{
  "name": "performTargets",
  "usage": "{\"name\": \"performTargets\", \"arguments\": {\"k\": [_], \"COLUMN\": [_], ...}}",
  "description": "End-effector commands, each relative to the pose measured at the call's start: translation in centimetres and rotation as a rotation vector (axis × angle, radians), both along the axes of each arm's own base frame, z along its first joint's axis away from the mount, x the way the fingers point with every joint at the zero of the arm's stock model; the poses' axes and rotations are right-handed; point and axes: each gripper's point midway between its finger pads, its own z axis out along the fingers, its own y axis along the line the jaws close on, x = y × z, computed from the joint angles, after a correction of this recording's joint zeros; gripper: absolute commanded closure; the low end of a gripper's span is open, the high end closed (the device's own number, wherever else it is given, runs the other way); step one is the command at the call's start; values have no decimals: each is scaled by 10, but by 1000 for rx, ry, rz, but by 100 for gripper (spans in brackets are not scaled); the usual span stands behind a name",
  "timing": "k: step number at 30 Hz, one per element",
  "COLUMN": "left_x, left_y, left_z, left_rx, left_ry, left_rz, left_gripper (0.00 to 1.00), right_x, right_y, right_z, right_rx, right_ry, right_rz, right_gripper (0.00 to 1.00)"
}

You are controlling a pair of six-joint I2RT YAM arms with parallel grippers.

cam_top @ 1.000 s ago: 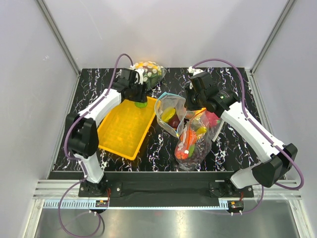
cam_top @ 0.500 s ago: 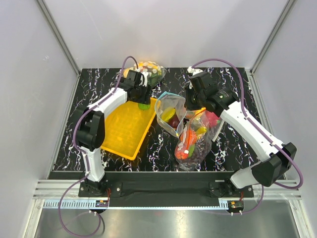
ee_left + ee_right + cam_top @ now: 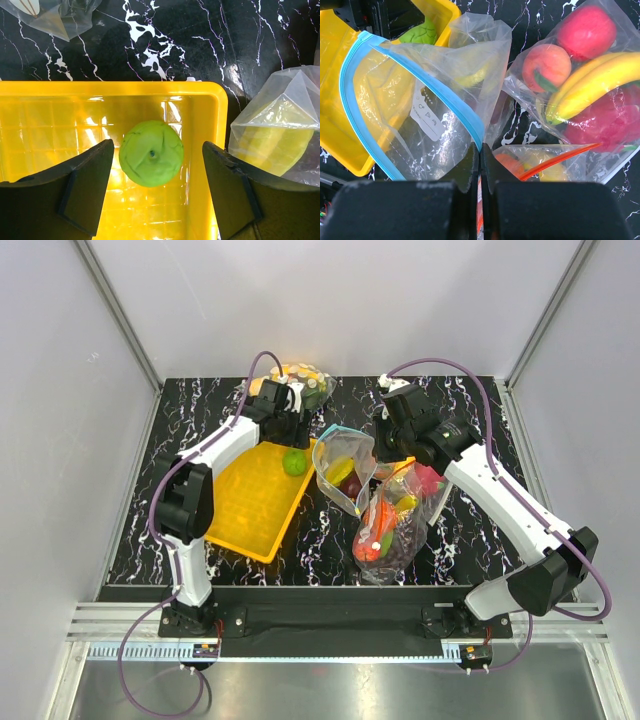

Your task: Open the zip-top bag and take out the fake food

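On the black marbled counter (image 3: 190,410), the green ball (image 3: 293,461) now lies in the yellow tray (image 3: 245,505), released by the left end effector (image 3: 157,145), whose jaws have spread wide. The right end effector (image 3: 480,155) stays pinched on the zip-top bag (image 3: 420,100) at centre; a yellow-green piece (image 3: 340,470) remains inside.

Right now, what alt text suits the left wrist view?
A green ball lies in the corner of a yellow tray, between the open fingers of the left gripper, touching neither. Right of the tray, a clear bag holds something yellow.
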Motion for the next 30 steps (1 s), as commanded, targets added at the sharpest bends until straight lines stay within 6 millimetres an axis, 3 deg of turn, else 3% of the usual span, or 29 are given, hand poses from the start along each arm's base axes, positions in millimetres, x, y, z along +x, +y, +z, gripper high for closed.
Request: {"name": "performTargets", "arguments": {"k": [1, 6, 10, 13, 16, 18, 21, 22, 23, 25, 27, 30], "left_x": [11, 3, -13, -29, -53, -73, -118, -119, -135, -150, -164, -168], "left_y": [-6, 4, 7, 3, -15, -39, -86, -86, -103, -116, -132, -140], "left_z": [48, 96, 152, 183, 202, 208, 218, 222, 223, 225, 215, 194], "left_rx": [-55, -66, -121, -164, -202, -222, -283, -294, -332, -383, -425, -413], "left_ry": [-130, -224, -323, -375, -407, -417, -406, -414, -404, -397, -375, -314], "left_rz": [2, 21, 15, -15, -92, -166, -322, -318, -375, -412, -471, -487], "left_gripper": [23, 24, 24, 25, 26, 27, 29, 29, 29, 30, 31, 35], "right_x": [5, 4, 5, 6, 6, 7, 7, 7, 8, 8, 8, 9], "right_y": [-2, 0, 3, 4, 3, 4, 5, 5, 5, 4, 4, 3], "right_z": [20, 18, 16, 16, 15, 14, 15, 15, 15, 16, 16, 17], "right_rx": [27, 34, 35, 37, 31, 31, 35, 32, 31, 30, 31, 31], "right_ry": [-55, -49, -44, -46, -49, -47, -48, -47, -48, -51, -53, -54], "right_rz": [-6, 1, 13, 16, 17, 22, 25, 25, 26, 21, 21, 20], "right_gripper": [100, 100, 100, 100, 100, 100, 100, 100, 100, 100, 100, 100]}}
